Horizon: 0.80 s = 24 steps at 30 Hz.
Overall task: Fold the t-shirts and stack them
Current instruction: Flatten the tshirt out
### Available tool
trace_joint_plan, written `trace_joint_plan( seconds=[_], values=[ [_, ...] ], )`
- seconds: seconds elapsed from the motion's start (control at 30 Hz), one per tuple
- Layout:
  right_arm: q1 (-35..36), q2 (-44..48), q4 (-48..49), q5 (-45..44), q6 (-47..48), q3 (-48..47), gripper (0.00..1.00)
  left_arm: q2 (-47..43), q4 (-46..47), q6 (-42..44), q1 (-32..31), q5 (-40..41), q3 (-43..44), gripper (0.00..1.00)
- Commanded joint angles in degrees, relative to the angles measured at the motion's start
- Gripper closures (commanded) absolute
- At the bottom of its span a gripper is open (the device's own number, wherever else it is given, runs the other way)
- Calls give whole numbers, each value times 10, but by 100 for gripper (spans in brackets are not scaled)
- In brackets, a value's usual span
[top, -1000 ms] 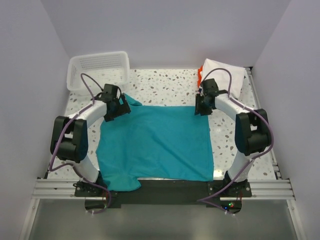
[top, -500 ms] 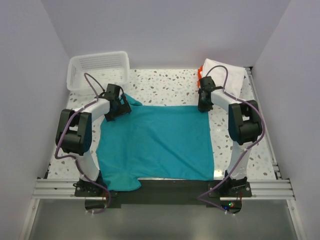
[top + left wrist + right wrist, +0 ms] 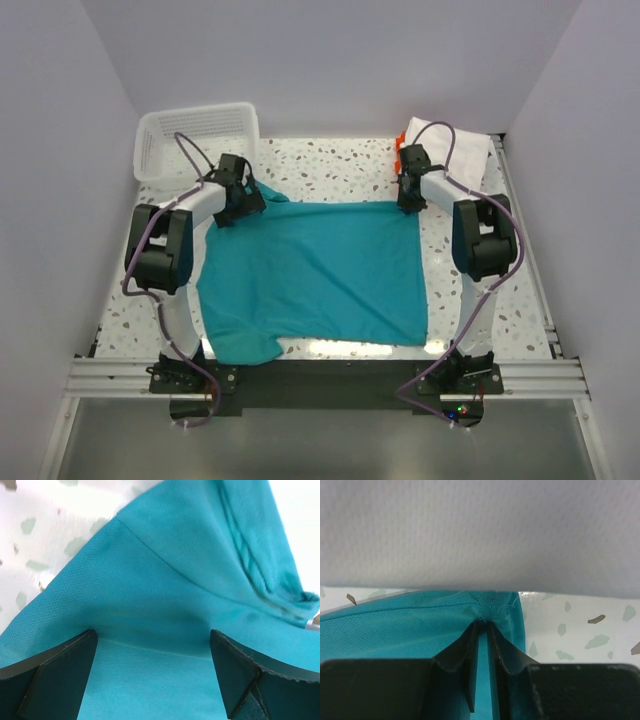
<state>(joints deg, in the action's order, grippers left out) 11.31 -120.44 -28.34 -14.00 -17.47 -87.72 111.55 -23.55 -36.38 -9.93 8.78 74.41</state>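
1. The table (image 3: 330, 165) holds the teal shirt (image 3: 315, 270) spread flat in the middle. Keep it smooth when you raise the far edge.
2. The white shirt (image 3: 455, 150) lies at the far right corner, probably the stack to aim for.
3. Your left gripper (image 3: 152, 636) hangs wide apart over the cloth by the far left sleeve. Lower it, then pinch.
4. Your right gripper (image 3: 481, 625) is clamped on the teal shirt's far right corner. Lift only once both sides grip.

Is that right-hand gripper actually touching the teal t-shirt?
Touching. In the right wrist view, the right gripper has its fingers pinched on the far corner of the teal t-shirt, cloth puckered at their tips.
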Motion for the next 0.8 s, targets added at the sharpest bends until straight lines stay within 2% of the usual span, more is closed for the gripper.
trace_joint_plan(
  seconds=[0.0, 0.3, 0.57, 0.67, 0.77],
  values=[
    [-12, -26, 4, -24, 12, -23, 83, 44, -11, -1, 0, -7, 32, 0],
    [-23, -35, 19, -15, 14, -42, 81, 80, -18, 3, 0, -10, 86, 0],
    [-23, 27, 5, 27, 22, -51, 78, 71, -78, 25, -2, -3, 191, 0],
    [-23, 64, 11, 75, 7, -20, 73, 19, -76, 26, -8, -1, 167, 0],
    [-13, 122, 14, 111, -4, 21, 62, -54, -79, 17, -21, 5, 107, 0]
  ],
)
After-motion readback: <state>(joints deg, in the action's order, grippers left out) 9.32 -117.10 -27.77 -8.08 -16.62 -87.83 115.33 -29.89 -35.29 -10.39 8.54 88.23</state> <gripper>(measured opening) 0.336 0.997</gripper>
